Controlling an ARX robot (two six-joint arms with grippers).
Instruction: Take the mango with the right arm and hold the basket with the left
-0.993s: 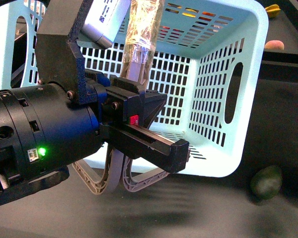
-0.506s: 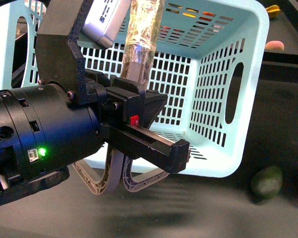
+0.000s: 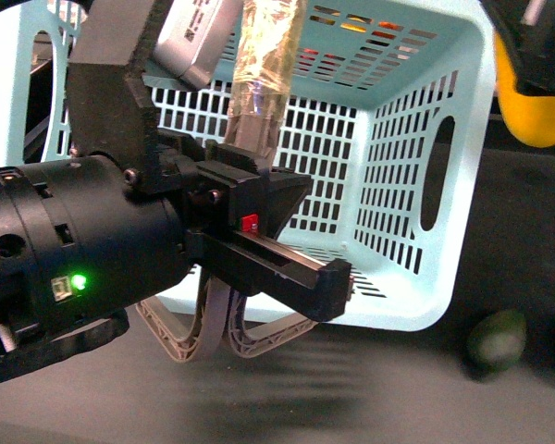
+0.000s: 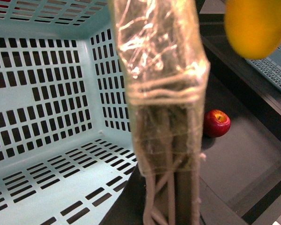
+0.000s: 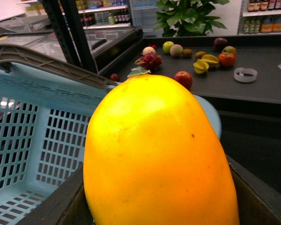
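Mango (image 3: 534,111): glossy yellow-orange and lifted clear of the bench (image 3: 398,388), beside the upper right corner of the basket's rim. It fills the right wrist view.
Right gripper (image 3: 539,51): black, pinching the mango from above, with dark finger surfaces flanking the fruit on both sides in its own wrist view.
Basket (image 3: 402,185): pale turquoise with slotted walls, tipped so its mouth faces the robot. Its lower edge sits near the middle of the bench.
Swing handles (image 3: 190,338): grey-brown, hanging in loops below the basket's near edge, under the left arm.
Left gripper (image 3: 259,250): bulky and black, with a green light on the arm behind it, and set at the basket's near rim.
Taped finger (image 4: 159,93): reaches up into the basket's mouth. Only this finger shows, so I cannot tell whether the jaws are spread or clamped on the rim.
Green fruit (image 3: 498,338): dull, dark and blurred, on the bench towards its right edge, just beside the basket's lower right corner.
Red apple (image 4: 217,123): on the dark bench, close to the basket's outer wall.
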